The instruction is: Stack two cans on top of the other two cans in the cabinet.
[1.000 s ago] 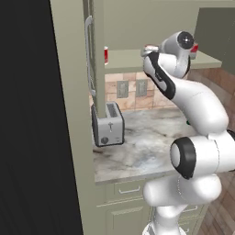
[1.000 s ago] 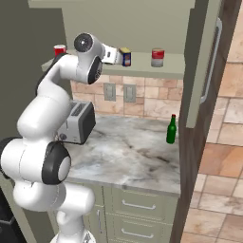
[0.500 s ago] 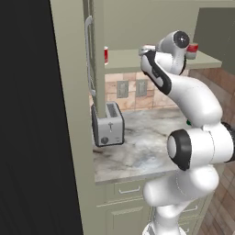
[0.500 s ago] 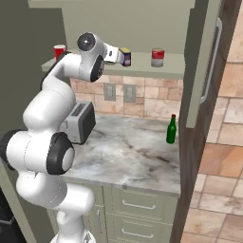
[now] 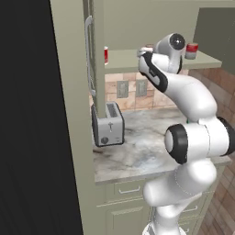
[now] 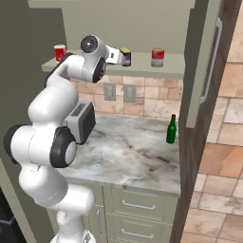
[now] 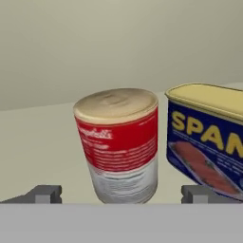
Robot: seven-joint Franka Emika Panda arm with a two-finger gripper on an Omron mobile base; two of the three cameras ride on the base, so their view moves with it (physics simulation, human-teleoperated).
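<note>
Now the gripper (image 7: pixel 121 193) is wide open and holds nothing. It faces the soup can (image 7: pixel 118 144) on the cabinet shelf (image 6: pixel 142 71), beside the blue tin (image 7: pixel 206 137). Hard, smooth, light; squeeze its round sides.

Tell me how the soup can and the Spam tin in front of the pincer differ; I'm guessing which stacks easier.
The soup can is a round cylinder, red above and white below; the Spam tin is boxy, dark blue with yellow lettering. The soup can stands centred between the pincer's tips; the Spam tin sits off to one side. Both stand upright on the cabinet shelf, with pale flat tops.
</note>
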